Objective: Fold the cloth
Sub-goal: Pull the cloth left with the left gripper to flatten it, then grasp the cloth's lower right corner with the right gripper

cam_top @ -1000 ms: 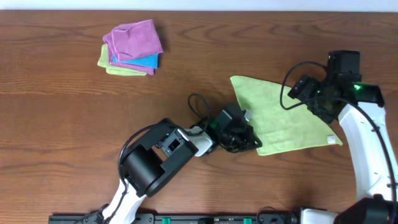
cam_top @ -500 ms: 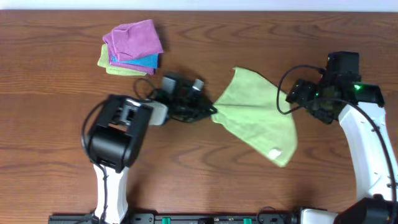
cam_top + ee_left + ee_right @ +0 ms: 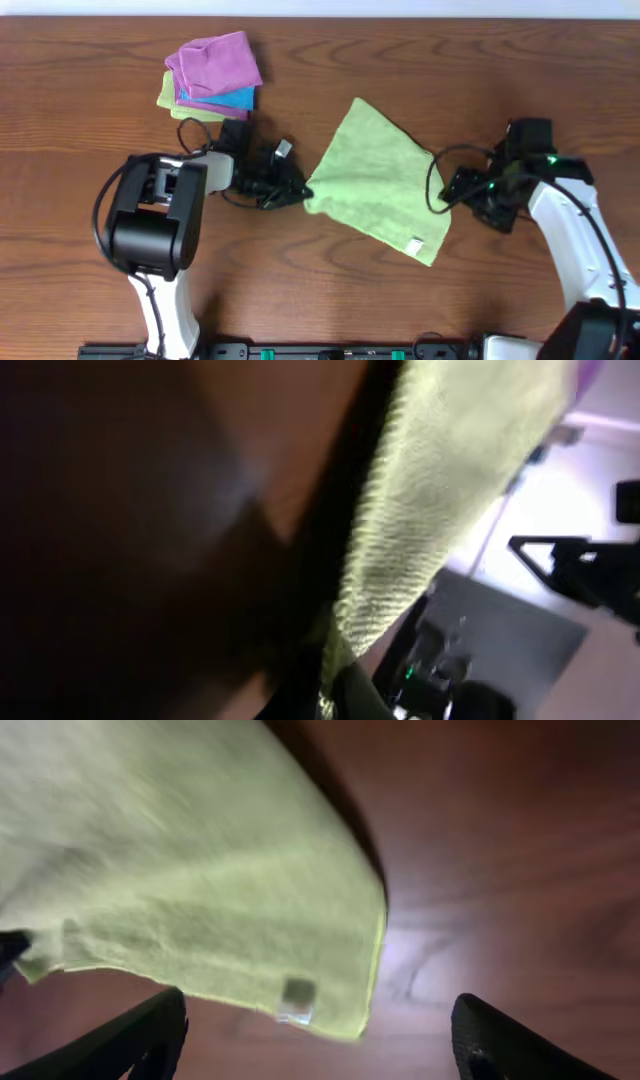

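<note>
The table [image 3: 420, 60] carries the yellow-green cloth [image 3: 380, 180], open in one layer near its middle, so folding looks not yet begun. A stack of other cloths [image 3: 212, 78] sits far left; no container shows. The left claw [image 3: 298, 190] pinches the cloth's left corner, and the right claw [image 3: 452, 188] hovers spread and empty beside its right edge

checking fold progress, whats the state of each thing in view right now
cloth: spread open, not yet folded, left corner pinched
left gripper: shut on the cloth's left corner
right gripper: open, empty, near the cloth's right edge
stack of cloths: folded and piled, purple on top, clear of both arms
</note>
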You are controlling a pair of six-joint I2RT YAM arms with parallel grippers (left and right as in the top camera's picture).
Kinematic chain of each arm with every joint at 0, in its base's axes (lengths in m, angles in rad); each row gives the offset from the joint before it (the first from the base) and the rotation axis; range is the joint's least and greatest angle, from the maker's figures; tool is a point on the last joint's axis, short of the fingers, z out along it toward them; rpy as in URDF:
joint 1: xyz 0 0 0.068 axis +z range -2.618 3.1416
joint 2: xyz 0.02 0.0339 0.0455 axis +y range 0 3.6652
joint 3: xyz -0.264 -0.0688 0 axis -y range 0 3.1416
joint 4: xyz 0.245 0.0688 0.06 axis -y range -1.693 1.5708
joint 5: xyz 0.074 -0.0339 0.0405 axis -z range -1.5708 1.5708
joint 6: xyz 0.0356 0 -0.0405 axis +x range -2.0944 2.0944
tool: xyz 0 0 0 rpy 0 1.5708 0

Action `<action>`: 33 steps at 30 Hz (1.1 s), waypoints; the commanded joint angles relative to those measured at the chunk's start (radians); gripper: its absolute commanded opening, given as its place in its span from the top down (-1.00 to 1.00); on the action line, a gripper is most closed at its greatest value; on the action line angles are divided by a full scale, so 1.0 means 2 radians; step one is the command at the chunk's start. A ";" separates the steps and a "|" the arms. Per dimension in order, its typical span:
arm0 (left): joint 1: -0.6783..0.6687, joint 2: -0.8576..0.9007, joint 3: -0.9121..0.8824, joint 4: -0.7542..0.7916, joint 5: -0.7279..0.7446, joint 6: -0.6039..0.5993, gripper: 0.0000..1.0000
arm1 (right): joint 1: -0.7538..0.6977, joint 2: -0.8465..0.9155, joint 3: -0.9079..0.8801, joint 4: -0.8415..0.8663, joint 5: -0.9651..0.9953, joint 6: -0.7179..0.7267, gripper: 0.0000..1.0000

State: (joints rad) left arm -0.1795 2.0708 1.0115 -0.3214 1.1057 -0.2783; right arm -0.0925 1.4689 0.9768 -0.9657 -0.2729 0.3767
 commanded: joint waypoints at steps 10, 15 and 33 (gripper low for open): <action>0.008 -0.030 -0.013 -0.168 -0.124 0.154 0.89 | -0.030 -0.003 -0.127 0.053 -0.104 -0.052 -0.68; 0.008 -0.030 -0.013 -0.176 -0.120 0.155 0.88 | -0.030 -0.003 -0.169 0.089 -0.128 -0.050 -0.69; 0.008 -0.030 -0.013 -0.183 -0.094 0.154 0.88 | -0.026 -0.003 -0.245 0.194 -0.162 -0.002 -0.47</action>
State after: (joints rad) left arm -0.1699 2.0155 1.0008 -0.6838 0.9360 0.0086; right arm -0.1471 1.4384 0.5335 -0.5873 -0.6662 0.3561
